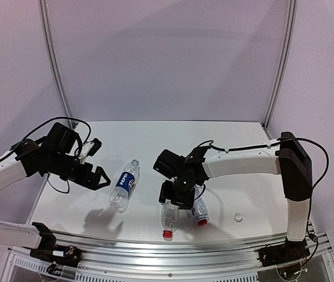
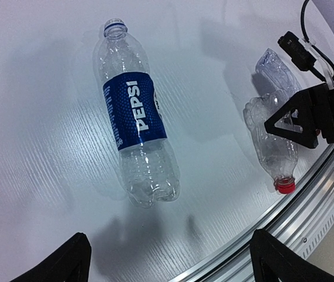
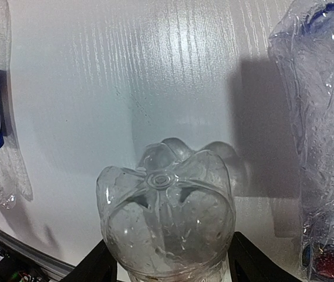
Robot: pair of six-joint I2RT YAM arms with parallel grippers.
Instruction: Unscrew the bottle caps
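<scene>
By our reckoning one bottle of three is done. The Pepsi bottle [image 1: 124, 185] lies on its side with a bare threaded neck, between the two pincers. A whitish cap [image 1: 238, 217] sits loose on the table [image 1: 225, 147], well to the right of the right pincer [image 1: 176, 195].

Two are left. The ribbed bottle [image 3: 167, 223] lies between the right pincer's jaws, base toward the wrist, its red cap [image 1: 167, 234] just beyond the fingertips. The jaws stand on either side of it, but we cannot tell whether they press it yet. The second bottle [image 3: 319, 135] lies just right of that pincer, with its own red cap [image 1: 202, 222] on.

The left pincer [image 1: 101, 178] is wide open and holds nothing, with the Pepsi bottle ahead of its tips.

All three bottles are thin clear plastic. The Pepsi one is smooth under a glossy blue wrap. The ribbed one has a lobed, petal-shaped base, and the second looks crumpled. The caps are small, round and matte, and the table is white with a fine grain.
</scene>
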